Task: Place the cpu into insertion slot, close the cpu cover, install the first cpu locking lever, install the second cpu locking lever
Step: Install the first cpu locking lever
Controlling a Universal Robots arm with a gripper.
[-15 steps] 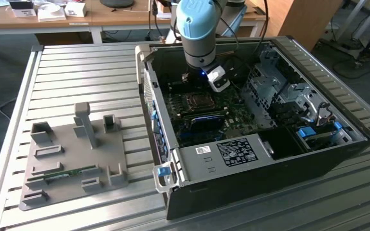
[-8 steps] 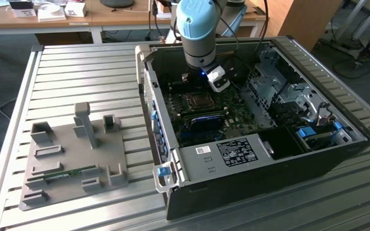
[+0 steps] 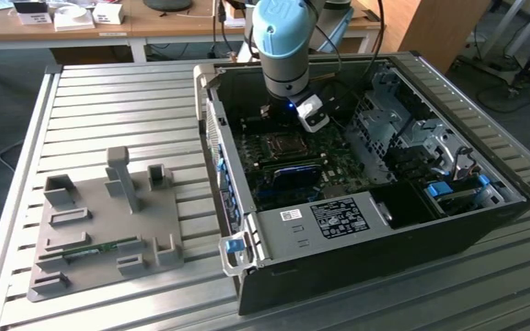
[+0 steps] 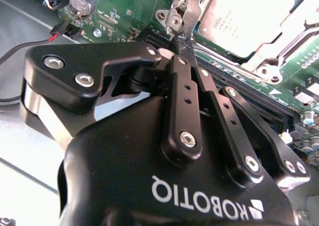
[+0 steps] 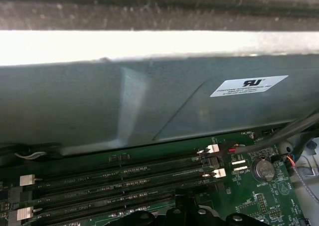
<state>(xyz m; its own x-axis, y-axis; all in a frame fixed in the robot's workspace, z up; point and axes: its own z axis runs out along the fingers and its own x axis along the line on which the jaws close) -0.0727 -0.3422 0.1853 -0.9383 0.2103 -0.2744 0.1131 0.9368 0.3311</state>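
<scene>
Slatted metal table (image 3: pixel 108 103) under open computer case (image 3: pixel 486 227); cpu (image 4: pixel 244 16) inside, beneath cpu cover (image 4: pixel 294 29); hand (image 4: pixel 183 42) pinched narrow

arm (image 3: pixel 283 48): blue-grey, descends near vertical from 12 o'clock in the exterior view | wrist: white camera block at 4 o'clock of it | claw (image 4: pixel 182 39): black fingers pressed together, tips meeting, pointing down

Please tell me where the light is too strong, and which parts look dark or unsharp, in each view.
First wrist view: the case wall has a washed-out bright band. Second wrist view: the gripper body is close and soft, and the cpu reflects pale light. Exterior view: the motherboard lies in shadow.
</scene>
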